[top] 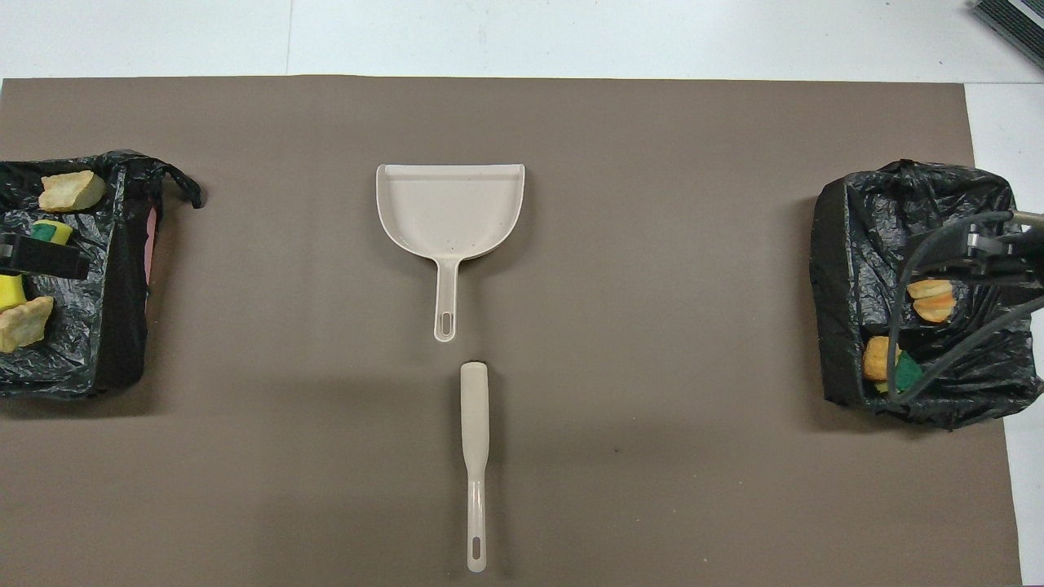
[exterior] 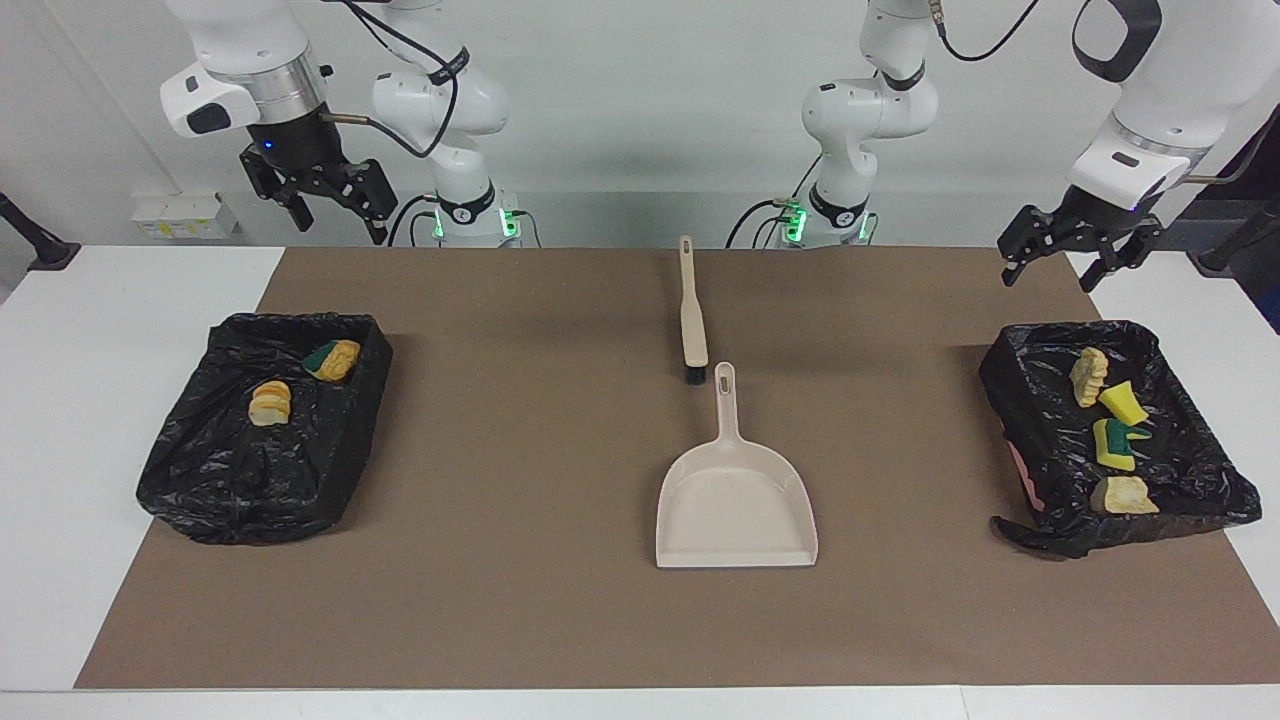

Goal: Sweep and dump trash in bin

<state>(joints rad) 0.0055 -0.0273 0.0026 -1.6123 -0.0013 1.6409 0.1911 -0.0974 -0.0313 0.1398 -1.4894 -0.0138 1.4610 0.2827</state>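
My left gripper [exterior: 1078, 255] hangs in the air with fingers spread and nothing between them, over the black-lined bin [exterior: 1190, 480] at my left arm's end of the table. Down in that bin lies trash: a tan crumbly chunk [exterior: 1088, 376] nearest me, then a yellow sponge piece [exterior: 1123, 401], then a yellow-green sponge piece [exterior: 1115, 444], and farthest out a pale bread-like lump [exterior: 1124, 495].

My right gripper [exterior: 318, 195] is up in the air too, fingers apart and holding nothing, over the other black-lined bin [exterior: 230, 490] at my right arm's end. Inside that one, an orange-brown lump with a green sponge piece [exterior: 334, 360] sits nearer me, and a pale bread-like slice [exterior: 269, 403] lies a little farther out.

Between the bins, on the brown mat [exterior: 500, 600], the brush [exterior: 691, 316] lies nearest me, bristle end pointing away. Just past it is the beige dustpan [exterior: 735, 500], handle toward the brush, its pan bare, open lip facing away from me.
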